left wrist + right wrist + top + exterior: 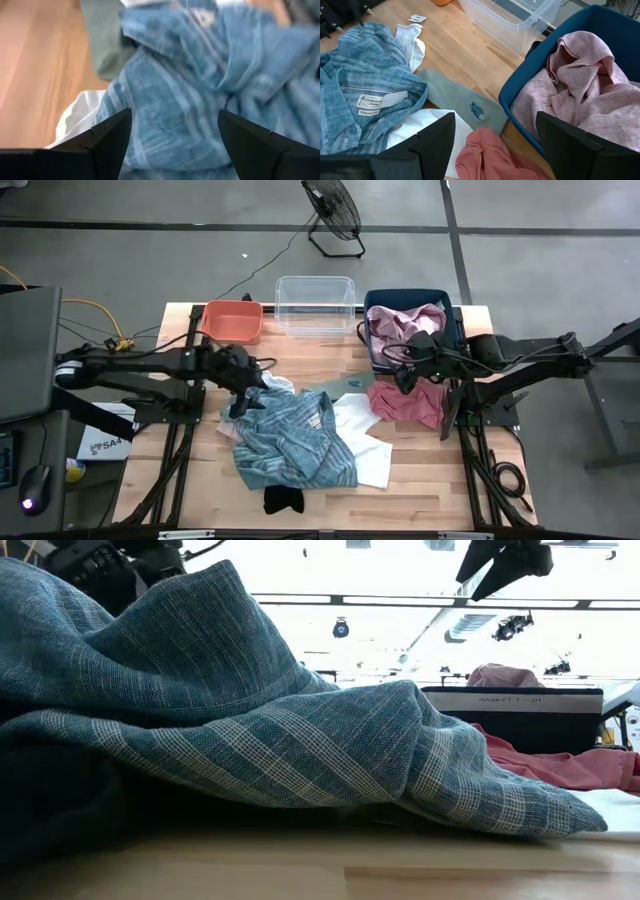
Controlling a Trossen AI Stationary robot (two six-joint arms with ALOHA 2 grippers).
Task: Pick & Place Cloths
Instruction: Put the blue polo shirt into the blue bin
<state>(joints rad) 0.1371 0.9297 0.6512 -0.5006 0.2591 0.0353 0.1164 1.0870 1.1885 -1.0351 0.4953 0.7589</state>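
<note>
- Here, I am a two-armed robot at a wooden bench (420, 480) strewn with cloths, seen from above.
- My left fingers (240, 392) hover over the upper left edge of the blue-striped shirt (290, 435). They stand wide apart and hold nothing; my wrist camera shows the striped cloth directly between the two tips.
- My right fingers (407, 375) hang over the near left edge of the dark blue bin (452, 315), also spread wide and empty.
- The blue-striped shirt lies crumpled in the middle of the bench, heaped into a high fold on its left side, overlapping a white cloth (362, 440) to its right.
- An olive green cloth (462, 102) with a small embroidered mark lies flat between the shirt and the dark blue bin.
- A dark red cloth (405, 405) is bunched in front of the bin. A small black cloth (283, 500) sits against the shirt near the front edge of the bench.
- A large pink cloth (580, 95) already fills the dark blue bin. The clear bin (315, 305) and orange bin (232, 320) stand at the back, seemingly empty.
- I judge the shirt light, soft and limp. It will sag and drag, and may tug the white cloth along.
- The best hold looks like the raised ridge of the fold under my left fingers, pinching enough thickness that the weave does not slip out.
</note>
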